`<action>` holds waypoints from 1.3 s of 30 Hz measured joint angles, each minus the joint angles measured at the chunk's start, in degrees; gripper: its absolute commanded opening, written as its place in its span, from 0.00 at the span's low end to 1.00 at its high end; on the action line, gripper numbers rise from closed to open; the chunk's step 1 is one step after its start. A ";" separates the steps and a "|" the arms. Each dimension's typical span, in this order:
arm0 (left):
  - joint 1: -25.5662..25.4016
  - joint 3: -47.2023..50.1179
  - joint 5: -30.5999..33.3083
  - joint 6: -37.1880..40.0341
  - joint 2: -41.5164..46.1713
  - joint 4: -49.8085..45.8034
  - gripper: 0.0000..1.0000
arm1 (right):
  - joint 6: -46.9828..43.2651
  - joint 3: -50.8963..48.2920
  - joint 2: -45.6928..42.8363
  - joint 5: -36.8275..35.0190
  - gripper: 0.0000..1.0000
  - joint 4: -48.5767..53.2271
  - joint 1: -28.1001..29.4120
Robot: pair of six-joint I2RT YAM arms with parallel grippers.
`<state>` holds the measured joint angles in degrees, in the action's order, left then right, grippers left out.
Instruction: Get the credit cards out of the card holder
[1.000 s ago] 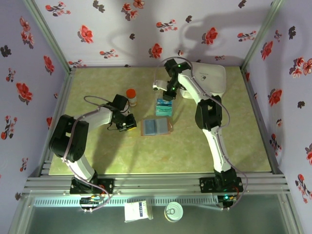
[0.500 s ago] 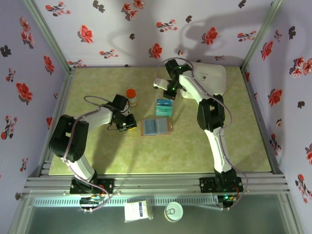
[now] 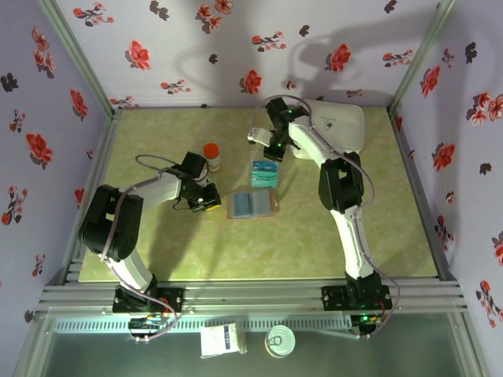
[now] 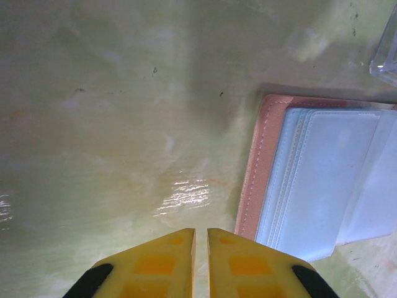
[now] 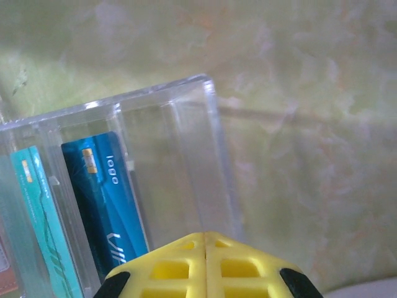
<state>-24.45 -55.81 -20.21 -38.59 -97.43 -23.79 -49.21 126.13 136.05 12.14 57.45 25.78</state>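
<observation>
Since a second ago, the right gripper has barely moved in the overhead frame; the card holder has not shifted. It lies open at the centre of the table, a tan-brown border around pale blue-grey panels. In the left wrist view its right side is cut off, and whether its cloudy pockets hold anything cannot be told. Credit cards, blue and teal, stand in the clear tray, which sits just above the holder in the overhead frame. Their lower ends are cut off and their number is unclear. The right gripper is nearly closed and the left slightly open, both grasping nothing.
</observation>
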 measured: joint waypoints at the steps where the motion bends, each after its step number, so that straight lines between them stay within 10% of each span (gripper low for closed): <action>1: 0.00 0.00 -0.02 0.00 0.00 0.13 0.13 | 0.96 -0.48 -0.81 -0.42 0.15 -0.70 0.04; 23: -1.25 0.48 -2.58 -1.33 -0.02 6.21 0.13 | 72.22 -45.70 -27.43 -14.36 0.36 -25.68 12.85; 39: -3.06 2.45 -2.54 -2.89 -0.35 7.28 0.13 | 83.12 -47.84 -21.66 -19.04 0.42 -34.32 12.52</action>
<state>-27.51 -53.36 -22.74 -41.47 -97.78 -16.51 33.91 78.28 114.39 -6.90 23.14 38.30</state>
